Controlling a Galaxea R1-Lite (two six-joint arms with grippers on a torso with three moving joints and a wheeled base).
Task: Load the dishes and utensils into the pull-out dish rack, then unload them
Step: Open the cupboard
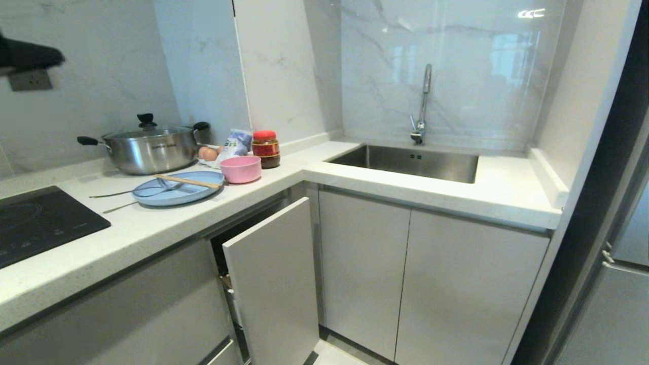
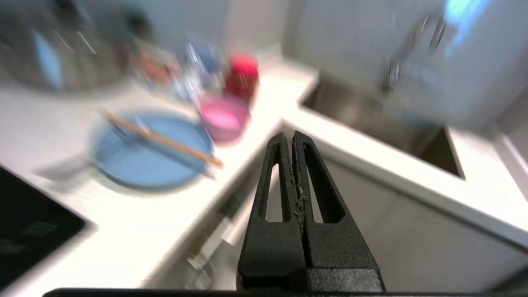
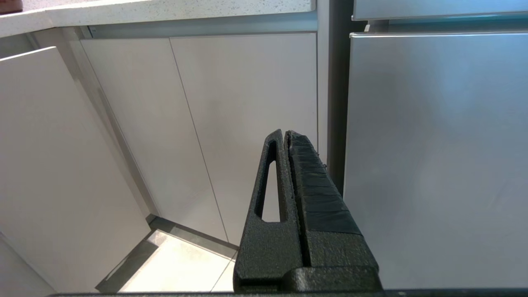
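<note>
White speckled stone formed the L-shaped worktop [image 1: 167, 223], whose front edge ran diagonally from the induction hob [image 1: 35, 223] to the inner corner and then turned along the steel sink [image 1: 410, 162]. Below that corner, the narrow white front panel [image 1: 274, 284] of the pull-out dish rack stood drawn out from the cabinet line, leaving a dark gap behind it in which only a little of the rack's metalwork showed; open floor lay between this panel and the closed cabinet doors [image 1: 405, 279] under the sink. Left end effector [image 2: 293, 138] was moving fast through the air high on the hob side, fingers pressed together and empty, pointing toward the worktop's front edge just beside the pink bowl [image 1: 241, 169]. Right end effector [image 3: 284, 136] was held low before the cabinet doors, likewise closed on nothing. On the worktop, the light blue plate [image 1: 177, 190] carried the wooden chopsticks [image 1: 187, 181] across its top and the fork [image 1: 134, 191], whose handle reached past the rim toward the hob. Pink bowl was just beside the plate and looked empty. Behind them stood a lidded steel pot [image 1: 149, 149], eggs [image 1: 208, 153], a packet [image 1: 236, 144] and a red-capped jar [image 1: 265, 148].
</note>
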